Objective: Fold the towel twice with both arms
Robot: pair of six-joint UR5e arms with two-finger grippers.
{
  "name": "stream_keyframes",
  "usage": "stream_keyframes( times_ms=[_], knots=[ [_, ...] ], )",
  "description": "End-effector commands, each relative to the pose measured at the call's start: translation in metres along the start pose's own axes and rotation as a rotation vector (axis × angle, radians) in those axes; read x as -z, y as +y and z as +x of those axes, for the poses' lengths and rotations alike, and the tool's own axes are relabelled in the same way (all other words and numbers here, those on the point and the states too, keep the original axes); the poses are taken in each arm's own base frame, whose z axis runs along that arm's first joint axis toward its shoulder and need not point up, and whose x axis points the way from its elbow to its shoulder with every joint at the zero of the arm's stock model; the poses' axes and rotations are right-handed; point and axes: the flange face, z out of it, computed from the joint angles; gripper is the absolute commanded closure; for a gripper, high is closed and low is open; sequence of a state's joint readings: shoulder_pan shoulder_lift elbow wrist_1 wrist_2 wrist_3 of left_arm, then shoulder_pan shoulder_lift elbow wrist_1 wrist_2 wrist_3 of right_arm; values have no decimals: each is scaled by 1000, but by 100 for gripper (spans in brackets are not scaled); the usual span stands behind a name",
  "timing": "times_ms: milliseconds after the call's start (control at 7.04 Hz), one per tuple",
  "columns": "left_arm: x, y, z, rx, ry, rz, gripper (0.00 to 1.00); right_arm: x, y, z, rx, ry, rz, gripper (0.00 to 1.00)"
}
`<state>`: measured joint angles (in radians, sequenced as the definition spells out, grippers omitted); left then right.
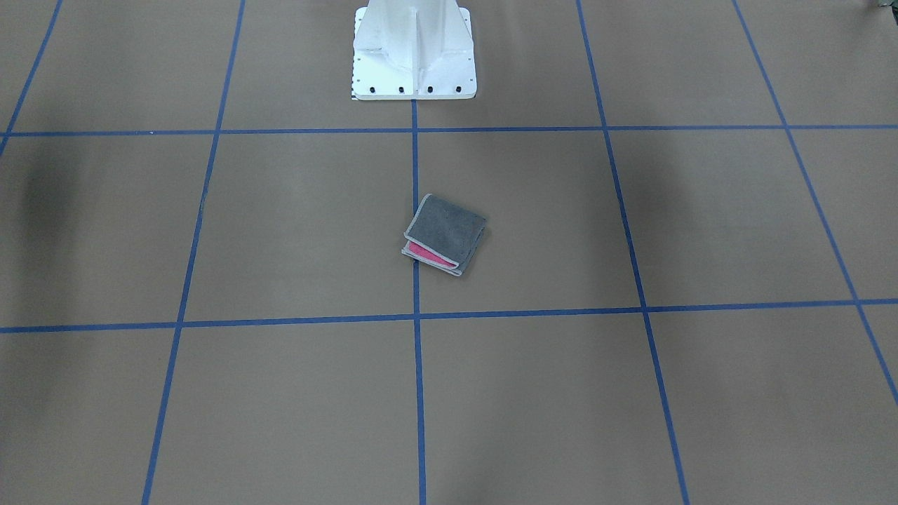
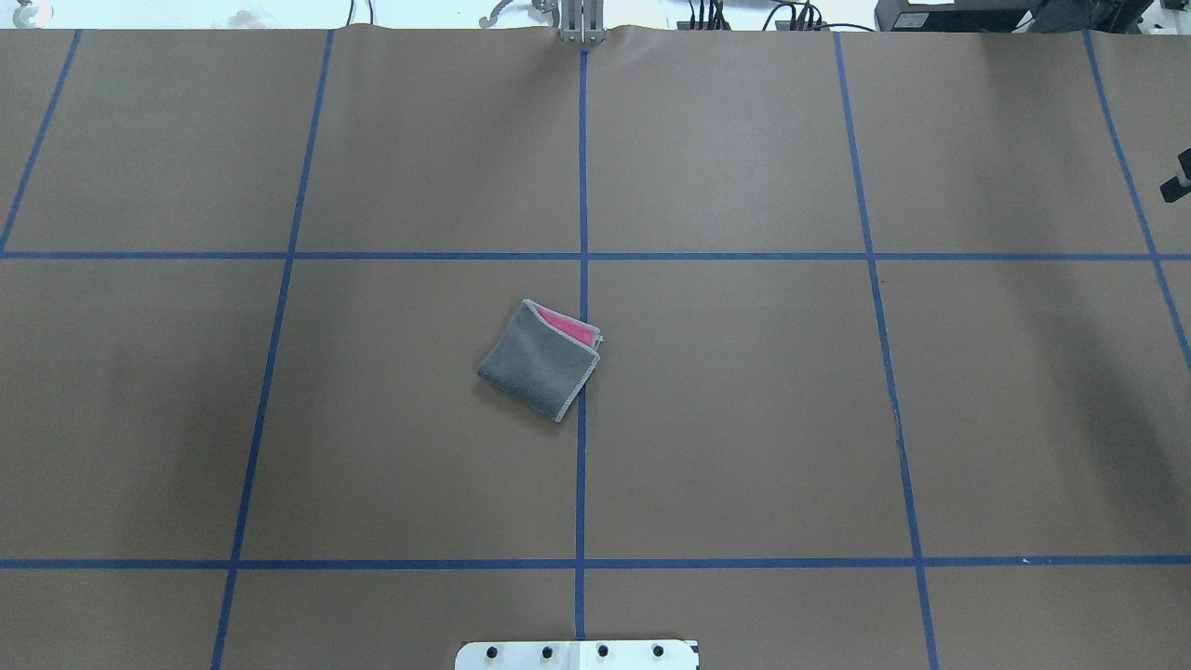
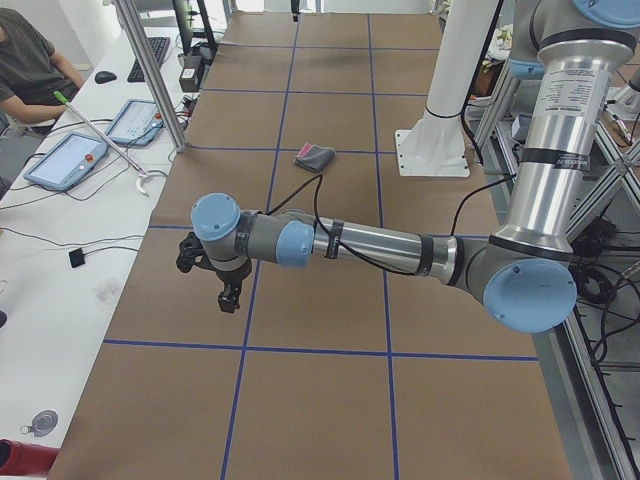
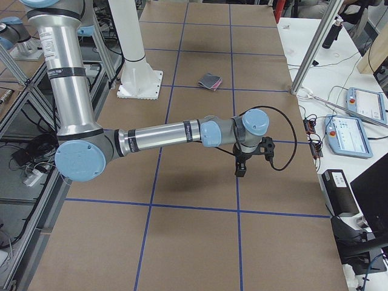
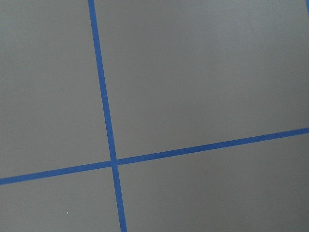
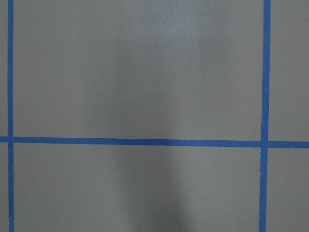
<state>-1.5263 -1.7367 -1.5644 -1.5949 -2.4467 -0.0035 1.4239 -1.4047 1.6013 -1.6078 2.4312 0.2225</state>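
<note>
Both grippers hang well apart from the towel (image 2: pixel 542 359), so any trouble from here would come from the cloth itself or from an arm crossing the middle. The towel lies near the centre of the table (image 2: pixel 763 437), folded to a small grey packet touching the central blue tape line (image 2: pixel 582 484), with a sliver of pink showing at its 1 o'clock edge in the overhead view. That sliver suggests the layers are not squarely stacked, and I judge the top flap could spring open unpressed; a low pass over the centre could also drag or unfold it. The left gripper (image 3: pixel 228 298) hovers over bare table far out toward 9 o'clock from the towel, the right gripper (image 4: pixel 240 170) far toward 3 o'clock. Neither holds or touches anything visible, and their jaws stand apart.
</note>
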Motion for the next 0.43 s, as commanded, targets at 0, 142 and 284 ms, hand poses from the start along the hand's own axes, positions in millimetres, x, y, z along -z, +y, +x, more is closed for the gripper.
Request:
stream_keyframes(
  times_ms=[0, 142, 284],
  knots=[
    [3, -1, 4, -8, 0, 7, 0, 0, -2, -2, 4, 2, 1, 0],
    [3, -1, 4, -6, 0, 6, 0, 1, -2, -3, 4, 2, 3, 0],
    [3, -1, 5, -10, 0, 6, 0, 1, -2, -3, 3, 2, 3, 0]
  ],
)
